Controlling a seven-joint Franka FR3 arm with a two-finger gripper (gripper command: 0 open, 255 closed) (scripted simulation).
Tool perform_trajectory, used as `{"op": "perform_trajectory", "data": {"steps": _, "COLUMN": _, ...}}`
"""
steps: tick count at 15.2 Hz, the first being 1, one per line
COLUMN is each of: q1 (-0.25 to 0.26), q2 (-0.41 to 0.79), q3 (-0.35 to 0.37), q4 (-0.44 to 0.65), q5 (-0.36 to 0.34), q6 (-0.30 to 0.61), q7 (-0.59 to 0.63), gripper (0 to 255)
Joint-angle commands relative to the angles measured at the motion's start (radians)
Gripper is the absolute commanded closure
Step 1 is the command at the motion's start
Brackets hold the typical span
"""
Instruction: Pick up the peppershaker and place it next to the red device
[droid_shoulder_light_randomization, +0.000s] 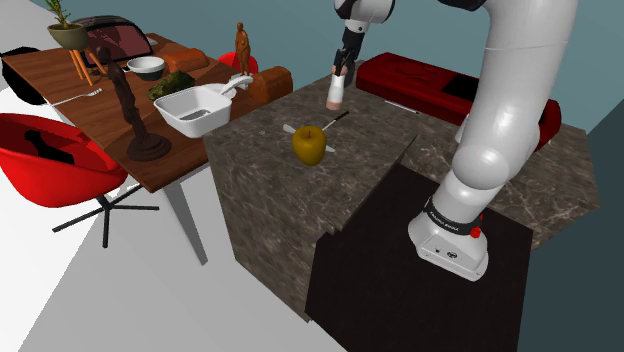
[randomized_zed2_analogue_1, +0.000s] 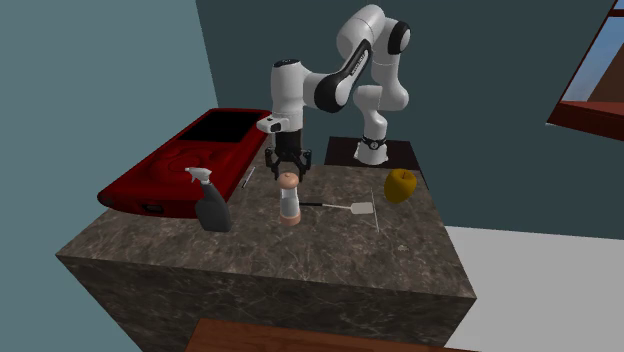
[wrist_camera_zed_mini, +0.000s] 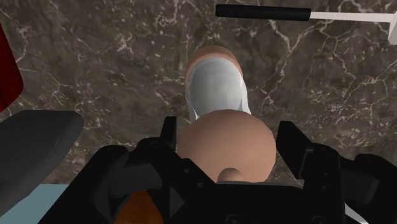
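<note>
**Fingers spread around the shaker's cap: no hold yet**

We're right over the pepper shaker (randomized_zed2_analogue_1: 290, 205) now. It stands upright on the dark marble counter (randomized_zed2_analogue_1: 300, 260), near the long red device (randomized_zed2_analogue_1: 190, 160), with a grey spray bottle (randomized_zed2_analogue_1: 210, 200) standing between them. The black gripper (randomized_zed2_analogue_1: 288, 168) hangs straight down over its top.

From the wrist view, the fingers (wrist_camera_zed_mini: 170, 130) stand apart on either side of the rounded tan cap. We see a sliver of counter between the cap and one finger, so we call this straddling, not clasping.

How will it handle? We judge it small, light and rigid, so nothing should crush under a firm squeeze. The pale body looks smooth and round, so it could slip or twist between flat pads. It is also tall on a narrow tan base, so an off-centre push could topple it.

The cap is wider than the body beneath it. We'd close just under that bulge or square across the cap's widest part, with the fingers centred.

A black-handled utensil (randomized_zed2_analogue_1: 345, 206) lies just beside the shaker and a yellow apple (randomized_zed2_analogue_1: 400, 185) sits further off. Neither is touching it.
</note>
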Motion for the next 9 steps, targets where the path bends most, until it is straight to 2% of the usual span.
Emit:
{"op": "perform_trajectory", "data": {"steps": 1, "q1": 0.0, "q2": 0.0, "q3": 0.0, "q4": -0.001, "q5": 0.0, "q6": 0.0, "q7": 0.0, "gripper": 255}}
{"op": "perform_trajectory", "data": {"steps": 9, "q1": 0.005, "q2": -0.033, "q3": -0.009, "q4": 0.051, "q5": -0.025, "q6": -0.081, "q7": 0.022, "gripper": 255}}
